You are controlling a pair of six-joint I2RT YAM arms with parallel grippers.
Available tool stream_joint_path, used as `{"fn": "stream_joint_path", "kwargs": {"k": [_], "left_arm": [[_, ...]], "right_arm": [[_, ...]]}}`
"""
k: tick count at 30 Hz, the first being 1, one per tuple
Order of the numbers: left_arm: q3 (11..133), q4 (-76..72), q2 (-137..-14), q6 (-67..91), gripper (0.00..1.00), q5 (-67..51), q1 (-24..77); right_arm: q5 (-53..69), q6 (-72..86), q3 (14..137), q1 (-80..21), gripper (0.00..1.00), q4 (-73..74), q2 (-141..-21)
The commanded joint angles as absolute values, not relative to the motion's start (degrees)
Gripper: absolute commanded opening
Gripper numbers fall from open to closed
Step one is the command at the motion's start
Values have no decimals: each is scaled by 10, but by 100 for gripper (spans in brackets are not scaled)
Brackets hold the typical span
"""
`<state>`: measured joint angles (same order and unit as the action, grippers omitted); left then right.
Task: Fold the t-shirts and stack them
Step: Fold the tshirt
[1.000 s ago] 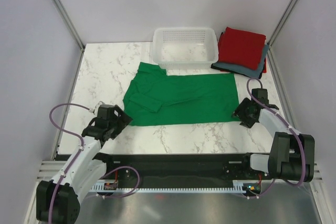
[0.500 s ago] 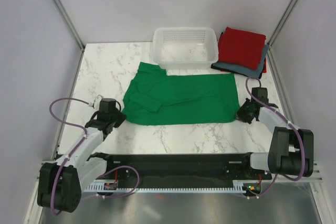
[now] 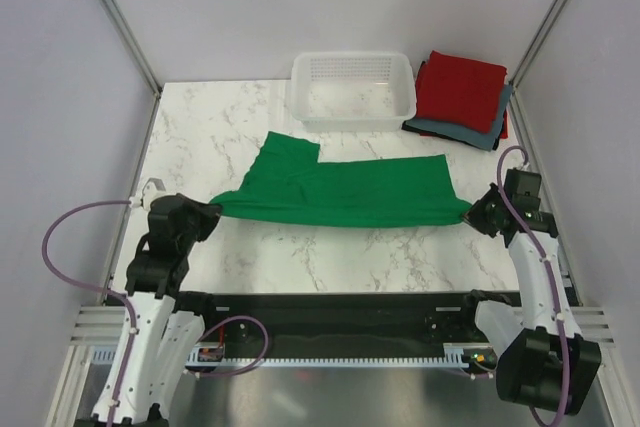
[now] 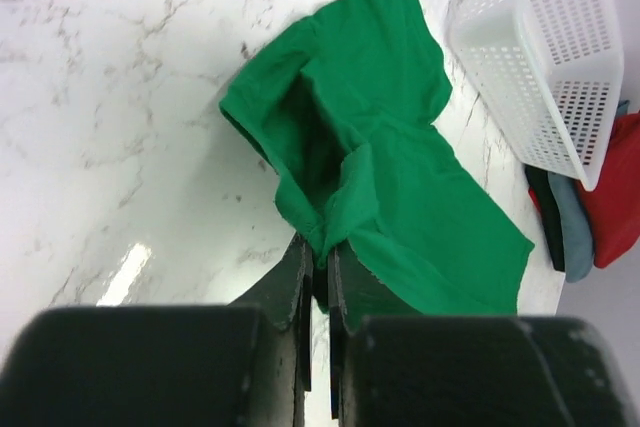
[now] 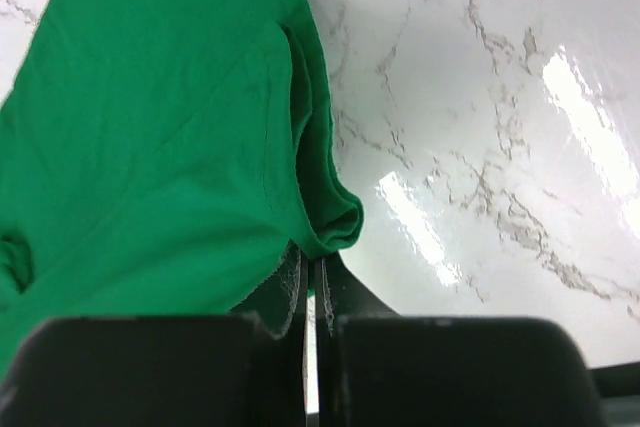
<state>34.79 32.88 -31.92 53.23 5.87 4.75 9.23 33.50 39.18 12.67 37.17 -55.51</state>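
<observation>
Lower left, the left gripper is clamped on a corner of the green shirt; the right gripper pinches the opposite corner. The shirt stretches creased across mid-frame. Upper centre stands the basket; right of it, the red shirt tops the grey-blue shirt.

White mesh basket on marble table, apparently empty.

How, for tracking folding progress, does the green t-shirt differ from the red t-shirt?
The green t-shirt lies stretched out mid-table; the red t-shirt is folded square at the far right. The green t-shirt is pinched by the left gripper and right gripper; the red t-shirt is untouched. Both are plain cloth.
</observation>
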Motion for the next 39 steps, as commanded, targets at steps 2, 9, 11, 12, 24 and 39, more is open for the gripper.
{"fn": "stream_joint_path", "kwargs": {"k": [2, 9, 11, 12, 24, 39], "left_arm": [[325, 466, -221, 578, 12, 69, 40], [372, 560, -108, 630, 71, 69, 45], [416, 569, -115, 605, 75, 67, 45], [451, 576, -120, 575, 76, 69, 45], [462, 351, -459, 370, 78, -29, 45], [851, 210, -1106, 229, 68, -13, 59]], "right_arm": [[97, 363, 374, 133, 0, 446, -478], [112, 382, 366, 127, 75, 542, -375], [100, 383, 368, 122, 80, 555, -372], [99, 383, 371, 121, 83, 555, -372], [247, 360, 467, 106, 90, 411, -497], [238, 327, 430, 46, 92, 322, -606]]}}
